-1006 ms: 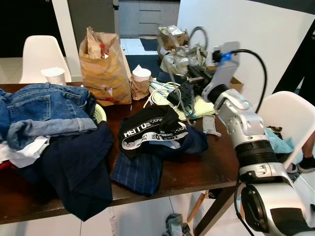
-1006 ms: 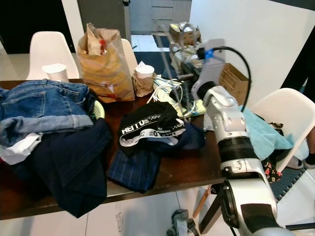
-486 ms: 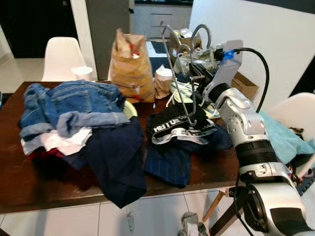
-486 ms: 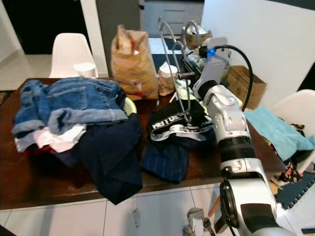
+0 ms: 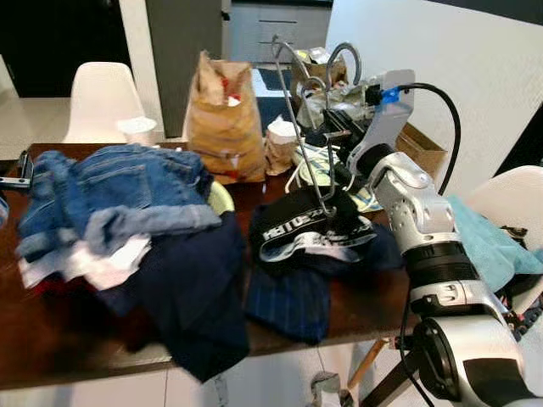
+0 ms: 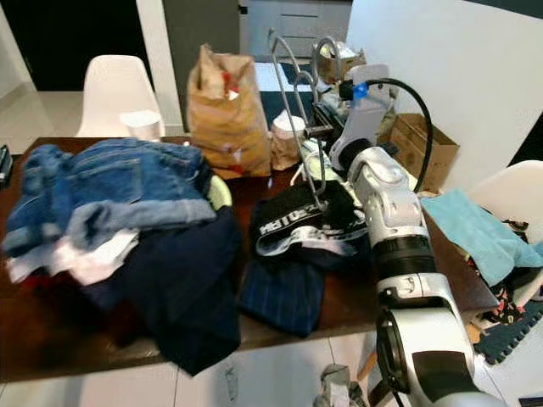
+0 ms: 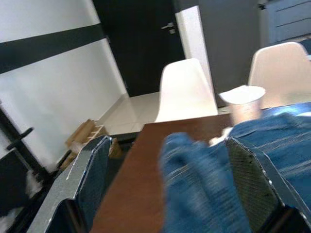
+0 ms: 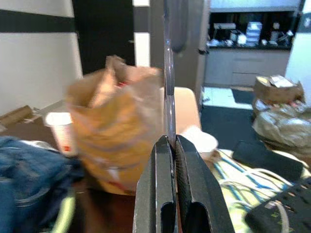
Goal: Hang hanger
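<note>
The dark wooden bench (image 5: 51, 331) carries a heap of clothes: folded blue jeans (image 5: 119, 182) on the robot's left, a navy garment (image 5: 191, 288) spilling over the near edge, and black underwear with a white lettered waistband (image 5: 305, 225) lying on a dark checked cloth (image 5: 284, 301). Behind them stand a crumpled brown paper bag (image 5: 222, 114), a paper cup (image 5: 136, 129) and a tangle of white cables (image 5: 310, 165). White chairs (image 5: 97, 97) stand at the far side.

The right gripper (image 8: 172, 145) is raised over the underwear, its jaws clenched on the thin wire of the metal hanger (image 5: 299, 127), which stands nearly upright above the clothes with its hook (image 5: 339, 55) at the top. The left gripper (image 7: 165, 184) hovers at the bench's left end beside the jeans, jaws released and empty.

The risk, as I judge it, lies in the narrow pinch: so slim a wire could pivot or slip between the jaws if the arm swings. The hanger's lower end sits close to the underwear and cables and may snag one and drag it along. No rail is visible to hang it on, so the robot would have to carry it elsewhere.
</note>
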